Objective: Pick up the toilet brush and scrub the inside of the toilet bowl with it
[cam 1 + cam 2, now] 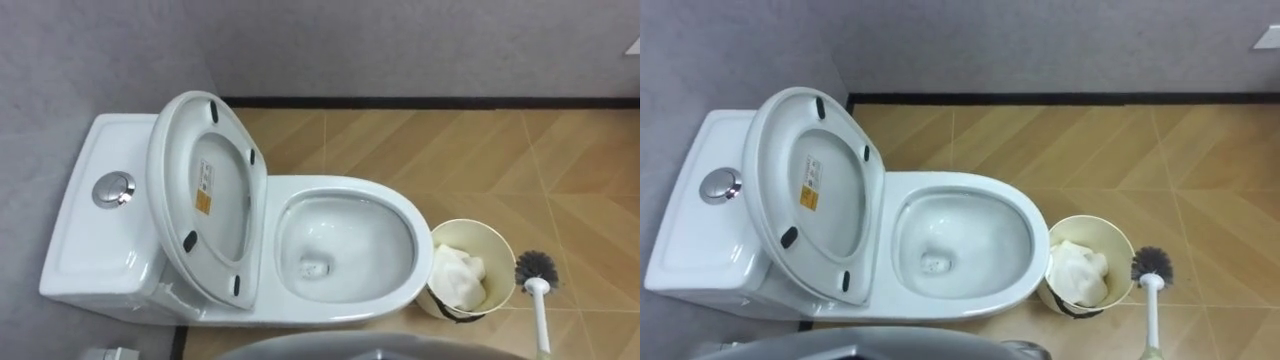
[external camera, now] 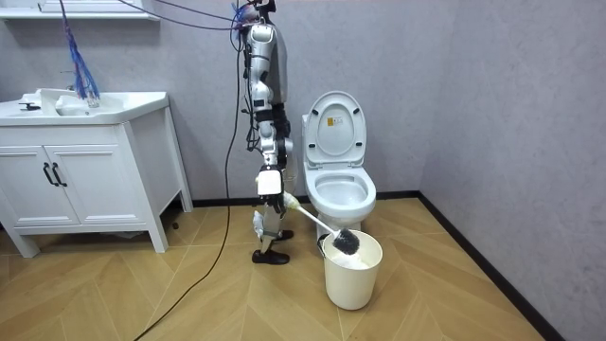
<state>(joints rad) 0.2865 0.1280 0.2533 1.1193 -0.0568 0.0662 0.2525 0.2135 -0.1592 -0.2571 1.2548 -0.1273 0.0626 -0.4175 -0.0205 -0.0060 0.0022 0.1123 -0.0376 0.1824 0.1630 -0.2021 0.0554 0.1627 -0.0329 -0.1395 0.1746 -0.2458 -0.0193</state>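
I see a cream bucket (image 1: pixel 497 243) holding something white on the wooden floor (image 1: pixel 480 150), and a white cabinet (image 2: pixel 80 180) with a basin (image 2: pixel 95 102) against the grey wall (image 1: pixel 300 40).

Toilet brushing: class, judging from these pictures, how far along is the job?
Done: the seat is raised, so the bowl lies open. In hand: the right hand holds the brush, its head by the bucket. Left: the brush has not reached the bowl, so the scrubbing is yet to do.
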